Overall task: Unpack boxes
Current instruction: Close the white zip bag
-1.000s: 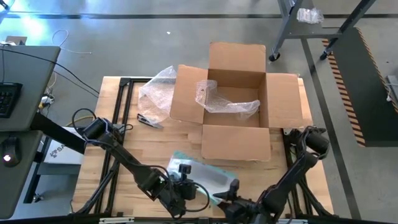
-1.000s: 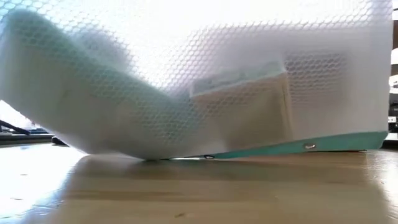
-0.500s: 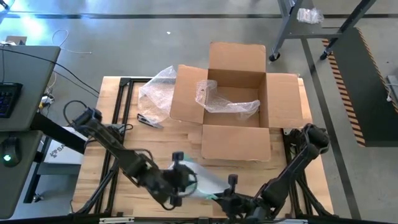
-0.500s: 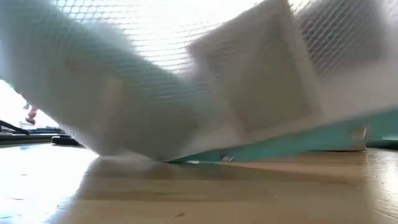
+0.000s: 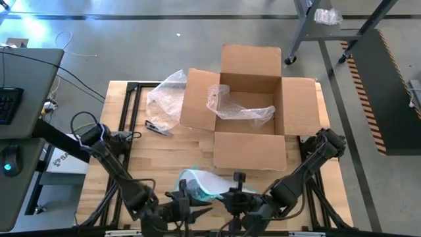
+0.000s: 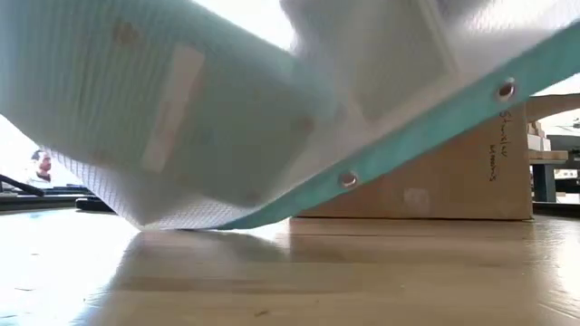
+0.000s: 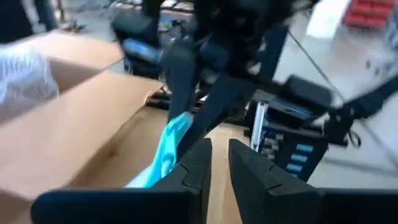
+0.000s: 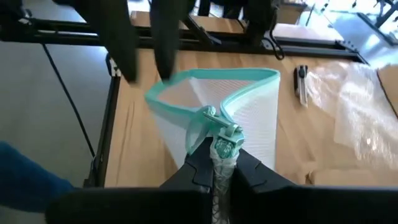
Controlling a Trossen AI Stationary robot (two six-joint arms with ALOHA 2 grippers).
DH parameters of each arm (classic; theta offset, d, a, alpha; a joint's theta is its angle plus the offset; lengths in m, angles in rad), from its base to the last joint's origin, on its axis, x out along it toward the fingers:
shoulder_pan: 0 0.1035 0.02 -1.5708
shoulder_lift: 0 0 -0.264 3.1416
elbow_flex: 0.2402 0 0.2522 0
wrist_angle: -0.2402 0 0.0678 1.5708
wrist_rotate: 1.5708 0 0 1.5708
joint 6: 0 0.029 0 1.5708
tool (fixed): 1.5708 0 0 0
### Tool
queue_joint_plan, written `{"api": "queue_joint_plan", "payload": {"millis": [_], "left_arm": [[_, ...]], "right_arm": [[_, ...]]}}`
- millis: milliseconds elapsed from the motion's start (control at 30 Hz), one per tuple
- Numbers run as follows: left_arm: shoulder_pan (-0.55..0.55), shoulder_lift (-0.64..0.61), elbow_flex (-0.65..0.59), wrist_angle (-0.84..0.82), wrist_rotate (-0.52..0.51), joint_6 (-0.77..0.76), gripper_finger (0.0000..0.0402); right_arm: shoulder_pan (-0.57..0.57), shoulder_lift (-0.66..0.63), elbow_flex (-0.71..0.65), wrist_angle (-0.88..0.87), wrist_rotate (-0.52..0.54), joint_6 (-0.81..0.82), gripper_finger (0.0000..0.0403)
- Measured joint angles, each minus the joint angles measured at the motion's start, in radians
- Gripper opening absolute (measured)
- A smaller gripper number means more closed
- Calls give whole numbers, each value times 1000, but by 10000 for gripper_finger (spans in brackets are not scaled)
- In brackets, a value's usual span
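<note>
The brown cardboard box [image 5: 248, 112] stands open at the back of the table on its bottom, with bubble wrap [image 5: 238, 105] inside. The clear pouch with a teal edge [image 5: 197, 182] is near the front edge, raised between the two grippers. My right gripper [image 8: 221, 155] is shut on its teal edge. My left gripper [image 7: 219, 155] stands just left of the pouch and points toward the table's right. A narrow gap shows between its fingers, with nothing seen in it. The teal edge [image 7: 168, 143] runs beside one finger. My right gripper pinches the pouch's teal edge, bunched at a snap button [image 8: 222, 144], between its two fingers. It comes from the table's right, slanting down. The pouch's mouth gapes in a loop beyond the fingers, and its lower corner [image 6: 177, 220] rests on the table. My left gripper has one finger [image 8: 165, 62] at the pouch's teal rim; I cannot tell whether it touches.
A loose sheet of bubble wrap [image 5: 164, 99] lies left of the box. A small dark tool [image 5: 156, 127] lies on the wood beside it. The box's near flap [image 5: 250, 151] hangs toward the pouch. A desk with a keyboard [image 5: 10, 105] stands left of the table.
Both grippers have risen and closed in on each other above the table's front edge. The pouch stood upright with its lower edge on the table and is now bunched and lifted. Its teal edge has tipped up on one side while a lower corner stays on the wood.
</note>
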Motion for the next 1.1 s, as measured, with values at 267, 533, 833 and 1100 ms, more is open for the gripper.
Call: {"api": "queue_joint_plan", "payload": {"millis": [267, 533, 833, 1100], "left_arm": [[7, 63, 1, -57, 36, -252, 48], [60, 78, 0, -272, -25, -410, 127], [92, 79, 0, -121, -7, -107, 160], [76, 79, 0, -78, -37, -68, 89]], "right_arm": [[-6, 0, 79, -61, 6, -41, 0], [-3, 0, 87, -67, 6, -42, 0], [1, 0, 87, -83, 9, -23, 0], [11, 0, 88, -133, 10, 23, 0]]}}
